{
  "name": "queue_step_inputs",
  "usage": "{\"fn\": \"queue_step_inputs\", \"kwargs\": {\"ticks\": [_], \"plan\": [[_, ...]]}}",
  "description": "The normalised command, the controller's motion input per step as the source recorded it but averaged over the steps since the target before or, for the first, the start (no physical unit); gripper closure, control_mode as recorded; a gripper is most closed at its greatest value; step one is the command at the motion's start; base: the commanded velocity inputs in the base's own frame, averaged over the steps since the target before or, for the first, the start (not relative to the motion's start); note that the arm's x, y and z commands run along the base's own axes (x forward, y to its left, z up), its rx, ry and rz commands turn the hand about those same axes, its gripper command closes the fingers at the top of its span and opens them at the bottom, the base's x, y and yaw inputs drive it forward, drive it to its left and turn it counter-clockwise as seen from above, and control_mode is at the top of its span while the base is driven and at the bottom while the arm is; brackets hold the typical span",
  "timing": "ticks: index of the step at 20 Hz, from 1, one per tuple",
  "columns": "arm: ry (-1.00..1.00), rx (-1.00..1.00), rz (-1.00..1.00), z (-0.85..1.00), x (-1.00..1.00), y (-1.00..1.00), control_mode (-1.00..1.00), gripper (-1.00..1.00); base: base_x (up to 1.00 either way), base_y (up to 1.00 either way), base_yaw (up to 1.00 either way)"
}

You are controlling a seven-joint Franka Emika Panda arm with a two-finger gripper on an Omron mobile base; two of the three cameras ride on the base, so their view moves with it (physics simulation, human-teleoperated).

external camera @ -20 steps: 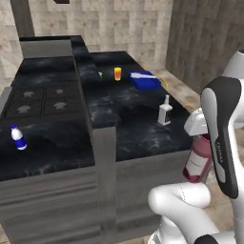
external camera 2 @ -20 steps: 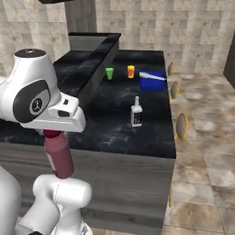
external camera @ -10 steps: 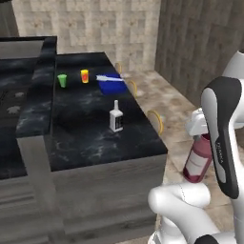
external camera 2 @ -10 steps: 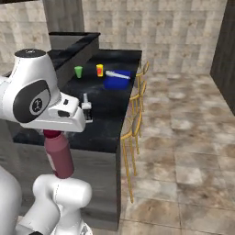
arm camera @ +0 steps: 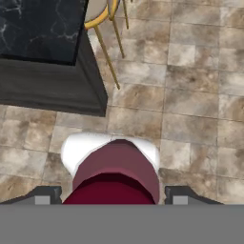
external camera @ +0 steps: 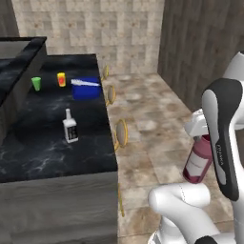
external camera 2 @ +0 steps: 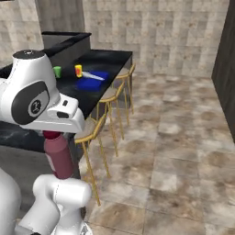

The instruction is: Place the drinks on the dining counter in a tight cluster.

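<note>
My gripper (arm camera: 114, 194) is shut on the tall maroon-pink bottle (arm camera: 116, 171), its dark fingertips (arm camera: 44, 194) on either side of the dark red cap. The bottle (external camera: 196, 161) hangs upright beside the arm over the floor, to the right of the dining counter (external camera: 43, 147); it also shows under the hand (external camera 2: 58, 155). The square clear bottle with the black label (external camera: 70, 127) stands upright on the black marble counter, near its middle. The small white bottle is out of view.
At the counter's far end stand a green cup (external camera: 36, 83), a yellow-orange cup (external camera: 61, 79) and a blue container (external camera: 86, 89). Yellow stools (external camera 2: 93, 133) line the counter's side. Open tiled floor (external camera 2: 183, 151) spreads to the right. The counter's corner (arm camera: 88, 71) lies ahead of the hand.
The whole picture has swung, so the base has turned: the stove and the white bottle have slid out of view, and stools and floor have come in. The arm still holds the maroon bottle.
</note>
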Motion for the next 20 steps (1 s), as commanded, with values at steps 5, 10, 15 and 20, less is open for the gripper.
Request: {"fn": "queue_step_inputs", "kwargs": {"ticks": [5, 10, 15, 20], "plan": [[0.0, 0.0, 0.0, 0.0, 0.0, 0.0, 1.0, 1.0, 0.71, -1.0, 0.39], [0.0, 0.0, 0.0, 0.0, 0.0, 0.0, 1.0, 1.0, 0.88, -0.88, 0.56], [0.0, 0.0, 0.0, 0.0, 0.0, 0.0, 1.0, 1.0, 0.79, -0.51, 0.78], [0.0, 0.0, 0.0, 0.0, 0.0, 0.0, 1.0, 1.0, 0.69, -0.33, 0.88]]}}
